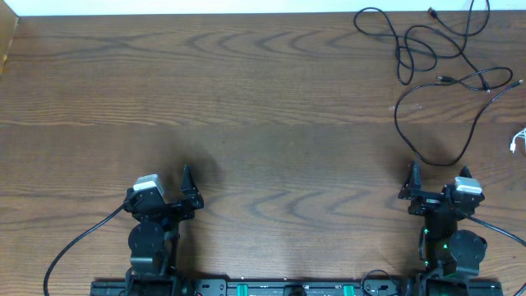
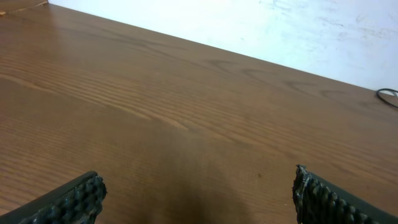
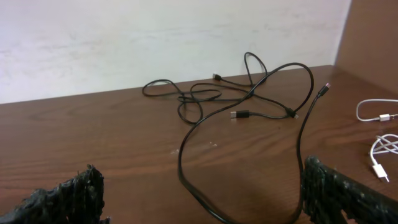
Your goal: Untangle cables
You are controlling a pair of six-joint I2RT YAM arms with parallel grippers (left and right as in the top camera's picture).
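Both pairs of jaws stand wide open and hold nothing. On the left arm, the left jaws sit well above the bench [image 2: 186, 93]. Their ribbed pads [image 2: 74, 199] are spread to the two bottom corners of the wrist view, with only wood grain between them. The right jaws are spread just as wide. A long loop of one of the black cables [image 3: 241, 115] lies on the wood between them and just ahead. It passes close to the right-hand pad, and I cannot tell whether it touches.

From overhead, the black cables [image 1: 423, 51] lie loosely crossed over one another in the far right corner of the bench. Small plug ends poke out of the tangle, and that one loop trails back toward the right arm. A white cable [image 1: 518, 141] lies apart from them at the right edge, partly cut off by the frame. The right wrist view shows it [image 3: 384, 117] to the right of the black ones.

The far edge of the bench meets a white wall [image 2: 261, 31]. Bare wood runs from the left jaws across the middle and out to that edge.
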